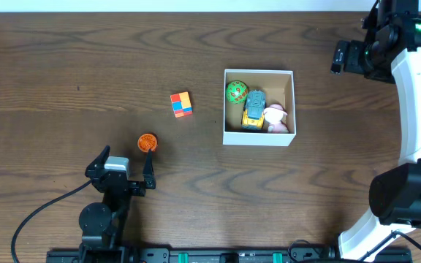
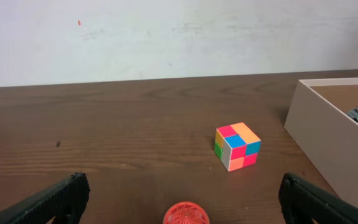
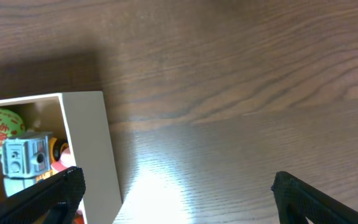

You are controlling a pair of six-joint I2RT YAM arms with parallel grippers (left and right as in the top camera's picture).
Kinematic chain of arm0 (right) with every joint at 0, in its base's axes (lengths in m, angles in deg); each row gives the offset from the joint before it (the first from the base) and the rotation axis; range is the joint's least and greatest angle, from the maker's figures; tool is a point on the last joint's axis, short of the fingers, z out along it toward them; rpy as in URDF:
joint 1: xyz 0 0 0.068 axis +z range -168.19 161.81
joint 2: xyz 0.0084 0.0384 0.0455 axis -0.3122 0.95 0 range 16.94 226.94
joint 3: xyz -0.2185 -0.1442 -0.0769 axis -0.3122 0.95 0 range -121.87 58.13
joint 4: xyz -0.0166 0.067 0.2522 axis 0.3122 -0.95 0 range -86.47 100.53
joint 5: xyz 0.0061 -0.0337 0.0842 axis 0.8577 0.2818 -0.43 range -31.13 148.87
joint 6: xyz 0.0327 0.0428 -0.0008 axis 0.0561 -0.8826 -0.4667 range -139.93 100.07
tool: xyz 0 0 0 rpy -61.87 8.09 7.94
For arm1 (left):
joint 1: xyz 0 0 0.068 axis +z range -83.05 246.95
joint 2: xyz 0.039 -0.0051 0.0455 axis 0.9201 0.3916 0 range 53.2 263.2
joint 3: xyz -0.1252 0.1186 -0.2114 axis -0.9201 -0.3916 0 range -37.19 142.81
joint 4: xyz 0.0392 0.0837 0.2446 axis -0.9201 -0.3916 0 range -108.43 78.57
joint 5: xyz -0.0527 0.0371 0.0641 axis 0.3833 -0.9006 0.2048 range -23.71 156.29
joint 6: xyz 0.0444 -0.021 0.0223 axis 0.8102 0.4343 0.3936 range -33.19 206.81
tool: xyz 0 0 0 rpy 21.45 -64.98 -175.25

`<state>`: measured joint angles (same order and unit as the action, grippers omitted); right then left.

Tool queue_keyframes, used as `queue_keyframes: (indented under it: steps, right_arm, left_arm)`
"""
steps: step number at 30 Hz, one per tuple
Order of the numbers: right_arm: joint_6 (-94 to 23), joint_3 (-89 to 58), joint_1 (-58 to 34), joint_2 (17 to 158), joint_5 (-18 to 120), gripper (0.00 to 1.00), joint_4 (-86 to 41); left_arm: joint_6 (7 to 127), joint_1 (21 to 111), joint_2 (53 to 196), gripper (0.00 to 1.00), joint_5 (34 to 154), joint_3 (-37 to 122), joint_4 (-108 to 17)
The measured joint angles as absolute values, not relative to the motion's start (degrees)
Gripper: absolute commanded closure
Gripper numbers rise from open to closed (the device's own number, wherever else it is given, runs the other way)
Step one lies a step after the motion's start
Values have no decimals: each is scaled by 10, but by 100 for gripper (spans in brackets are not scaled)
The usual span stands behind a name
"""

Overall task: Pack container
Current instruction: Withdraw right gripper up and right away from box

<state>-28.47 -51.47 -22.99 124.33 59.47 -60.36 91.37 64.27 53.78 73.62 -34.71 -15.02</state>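
Right of table (image 1: 64,73) centre, toward 3 o'clock: one container (image 1: 259,139), square, open-top, thin white walls, tan interior. Inside, three toys: green ball (image 1: 237,92), yellow-grey vehicle (image 1: 253,109), pink-white figure (image 1: 275,117). Outside, two: multicolour cube (image 1: 181,104) at container's 9 o'clock, orange ball (image 1: 147,142) at 8 o'clock. Left gripper (image 2: 182,185), right gripper (image 3: 176,183): fingers spread wide, holding nothing.
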Motion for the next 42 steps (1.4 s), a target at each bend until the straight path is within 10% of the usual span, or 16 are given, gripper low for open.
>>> queue_keyframes:
  steps: [42]
  right_arm:
    - [-264,-305,-230,1243,628,1,-431]
  left_arm:
    - [914,643,538,2,736,-347,-150]
